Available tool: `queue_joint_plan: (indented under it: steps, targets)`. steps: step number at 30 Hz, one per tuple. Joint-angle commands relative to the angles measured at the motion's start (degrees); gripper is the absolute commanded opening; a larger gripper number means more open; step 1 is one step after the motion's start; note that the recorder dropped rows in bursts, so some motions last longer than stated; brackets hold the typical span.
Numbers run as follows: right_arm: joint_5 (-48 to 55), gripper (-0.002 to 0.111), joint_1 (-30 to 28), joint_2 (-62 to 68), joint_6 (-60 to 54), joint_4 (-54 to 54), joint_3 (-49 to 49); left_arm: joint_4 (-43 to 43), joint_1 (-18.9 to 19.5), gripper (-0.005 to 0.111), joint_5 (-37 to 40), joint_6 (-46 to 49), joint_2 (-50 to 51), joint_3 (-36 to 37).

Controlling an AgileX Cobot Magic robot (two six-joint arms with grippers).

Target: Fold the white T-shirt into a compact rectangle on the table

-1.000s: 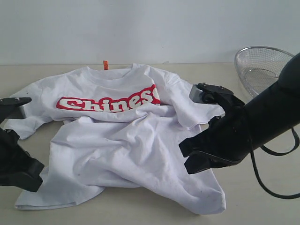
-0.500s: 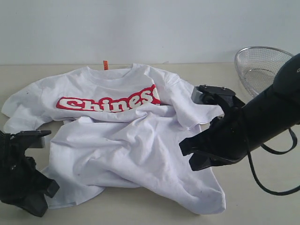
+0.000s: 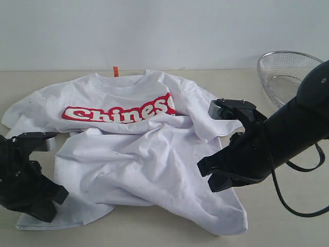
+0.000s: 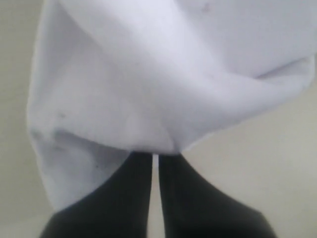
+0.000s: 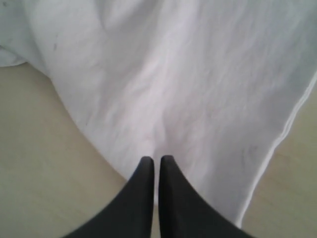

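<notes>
The white T-shirt lies crumpled on the table, with its red banner and orange neck tag toward the back. My left gripper is at the shirt's lower left edge. In the left wrist view the left gripper is shut, its tips hidden under a bunched fold of the T-shirt that gathers right at them. My right gripper hovers over the shirt's right side. The right wrist view shows the right gripper shut and empty, just above the T-shirt.
A round wire-mesh basket stands at the back right, partly behind the right arm. A black cable loops down from that arm over the table. Bare tabletop shows along the front edge and to the right of the shirt.
My left arm has dipped low at the shirt's lower left edge. The right arm has barely shifted.
</notes>
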Motion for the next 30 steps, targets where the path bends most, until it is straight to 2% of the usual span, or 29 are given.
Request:
queue_joint_plan:
  steps: [1,4,9,17,25,30]
  targets:
    - [-2.5,0.0,0.2,0.0,-0.6,-1.4,0.2,0.5,-0.3,0.005,-2.6,-0.5,2.2,-0.2]
    - [-5.2,0.0,0.2,1.0,0.5,-2.8,0.0,0.9,-0.3,0.005,-4.3,-1.5,4.4,-0.2]
    - [-3.3,0.0,0.2,6.8,0.9,-3.3,-2.9,1.2,-0.3,0.005,-3.7,-1.5,6.2,-0.2]
    - [-4.5,0.0,0.2,14.7,4.6,-7.5,-8.4,2.7,-0.3,0.005,1.6,-1.9,6.2,-0.2]
    - [-3.9,0.0,0.2,21.9,13.8,-17.8,-15.8,13.9,-0.3,0.005,7.7,-11.0,6.2,-0.2]
    - [-3.2,0.0,0.0,23.5,15.5,-19.2,-20.0,20.8,-0.3,0.005,12.0,-16.3,5.9,-1.0]
